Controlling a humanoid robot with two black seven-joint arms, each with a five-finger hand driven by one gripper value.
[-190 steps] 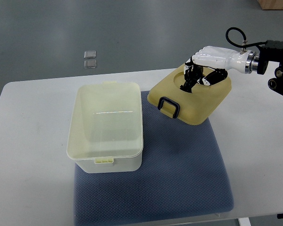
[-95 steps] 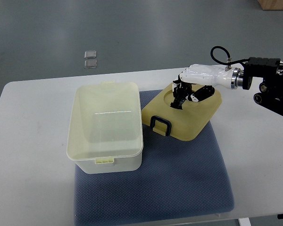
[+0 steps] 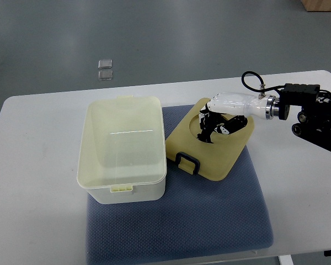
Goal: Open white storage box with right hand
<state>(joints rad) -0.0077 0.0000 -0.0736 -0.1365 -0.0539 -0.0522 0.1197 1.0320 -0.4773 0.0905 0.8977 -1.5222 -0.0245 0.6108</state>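
A grey floor (image 3: 154,38) runs across the top of the view, with two small clear squares (image 3: 105,69) lying on it at about 11 o'clock from the middle. Below it stands a white table (image 3: 33,182) with a dark blue mat (image 3: 209,215) spread over its middle and near edge.

The white storage box (image 3: 124,146) sits open on the left part of the mat, at about 9 o'clock from the picture's centre, its pale inside showing and a small latch tab on its near rim.

Its yellowish lid (image 3: 209,141) lies off the box, just beside the box's right wall at about 3 o'clock from it, tilted, with the near edge on the mat and the black handle (image 3: 186,161) at its lower left corner.

The right hand (image 3: 220,118) reaches in from the right edge on a white forearm joined to black arm hardware (image 3: 314,116). It rests over the far part of the lid, at about 1 o'clock from the handle, with its dark fingers (image 3: 207,128) curled down into the round recess of the lid and gripping it there.
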